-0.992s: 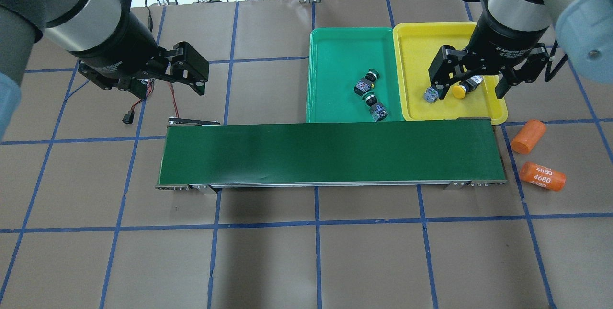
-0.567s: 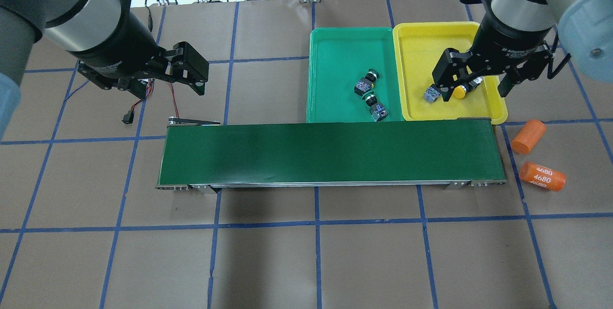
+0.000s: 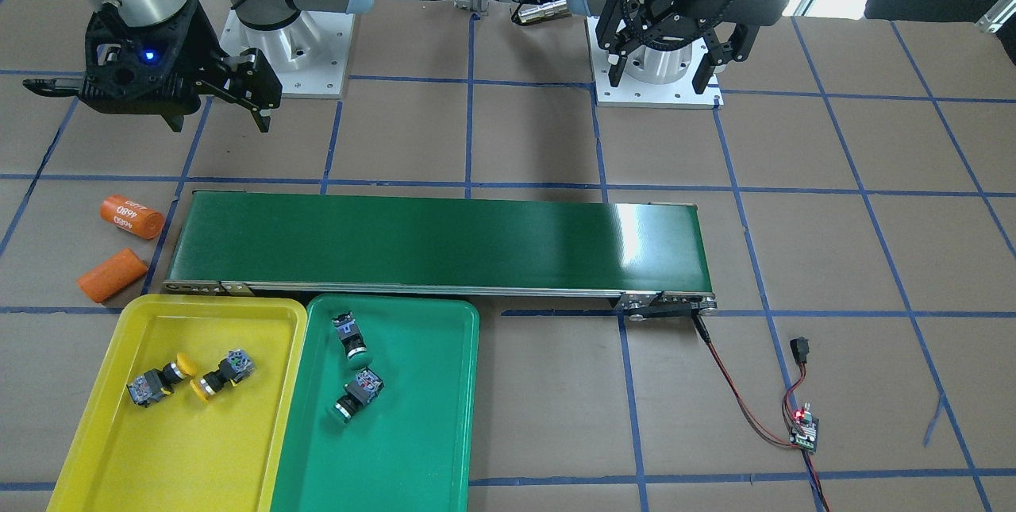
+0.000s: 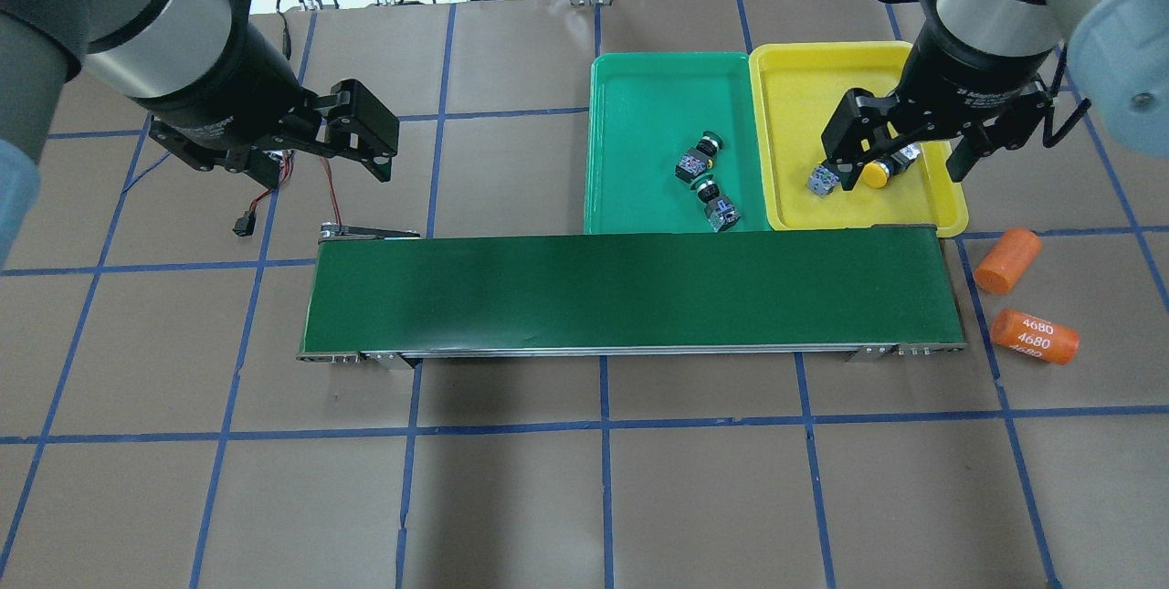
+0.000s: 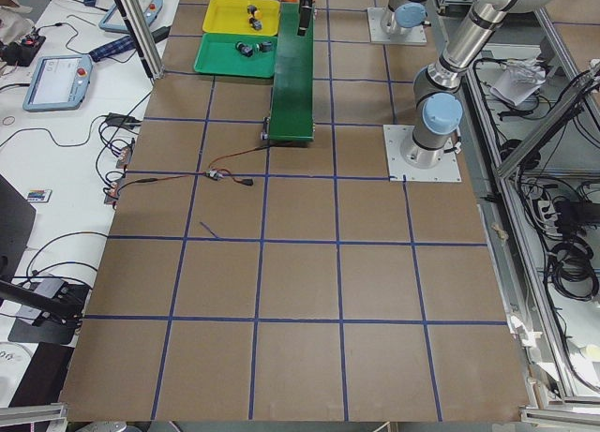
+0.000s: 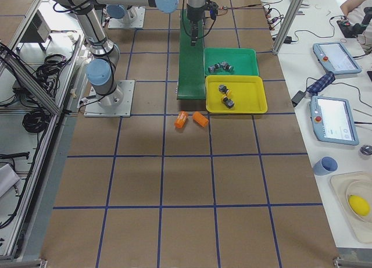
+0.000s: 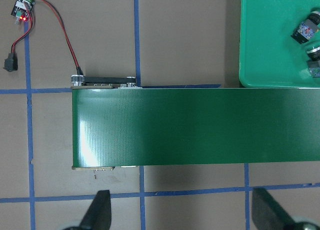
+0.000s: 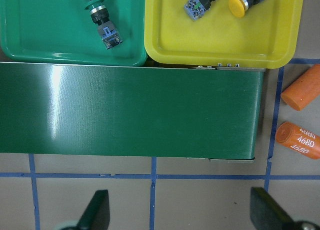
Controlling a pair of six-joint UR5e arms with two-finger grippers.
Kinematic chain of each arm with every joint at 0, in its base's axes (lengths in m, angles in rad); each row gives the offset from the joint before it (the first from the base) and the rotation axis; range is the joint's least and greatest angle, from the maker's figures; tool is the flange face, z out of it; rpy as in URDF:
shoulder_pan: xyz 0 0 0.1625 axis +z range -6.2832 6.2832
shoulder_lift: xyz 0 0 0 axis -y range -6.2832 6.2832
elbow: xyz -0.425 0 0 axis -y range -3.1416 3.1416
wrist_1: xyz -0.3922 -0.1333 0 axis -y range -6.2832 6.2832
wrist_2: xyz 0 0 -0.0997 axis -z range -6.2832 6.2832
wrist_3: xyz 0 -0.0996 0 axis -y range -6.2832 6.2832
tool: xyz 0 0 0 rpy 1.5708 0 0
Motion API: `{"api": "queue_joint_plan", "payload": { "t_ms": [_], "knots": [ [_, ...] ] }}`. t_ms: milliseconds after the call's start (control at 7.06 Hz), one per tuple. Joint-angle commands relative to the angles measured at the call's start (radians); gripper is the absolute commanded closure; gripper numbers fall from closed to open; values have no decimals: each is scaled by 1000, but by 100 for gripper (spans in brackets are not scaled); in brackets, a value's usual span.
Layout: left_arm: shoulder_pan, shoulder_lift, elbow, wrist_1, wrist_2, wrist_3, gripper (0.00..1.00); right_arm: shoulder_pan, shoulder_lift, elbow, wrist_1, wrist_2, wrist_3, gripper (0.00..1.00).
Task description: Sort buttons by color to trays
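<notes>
The yellow tray (image 4: 804, 96) holds two yellow buttons (image 4: 877, 173) (image 4: 820, 180), both lying on their sides. The green tray (image 4: 639, 96) beside it holds two green buttons (image 4: 699, 157) (image 4: 717, 205), also lying down. My right gripper (image 4: 900, 176) is open and empty. It hangs high over the right part of the belt, and its wrist view shows both trays (image 8: 220, 40) below it. My left gripper (image 4: 324, 171) is open and empty, high over the left end of the belt. The front view shows all four buttons (image 3: 163, 379) (image 3: 218, 377) (image 3: 351, 337) (image 3: 353, 397).
A long dark-green conveyor belt (image 4: 630, 292) runs across the table just in front of both trays. Two orange cylinders (image 4: 1007, 260) (image 4: 1034, 335) lie off its right end. A small controller board (image 3: 803, 426) with red and black wires lies past its left end.
My right gripper has hardly moved, and it stays open. The buttons and my left arm have not moved.
</notes>
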Motion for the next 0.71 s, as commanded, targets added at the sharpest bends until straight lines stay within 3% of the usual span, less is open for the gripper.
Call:
{"api": "queue_joint_plan", "payload": {
  "t_ms": [0,567],
  "knots": [
    [0,0,0,0,0,1,0,1,-4,2,1,2,1,0],
    [0,11,6,-52,7,-19,0,2,-4,2,-8,7,2,0]
  ]
}}
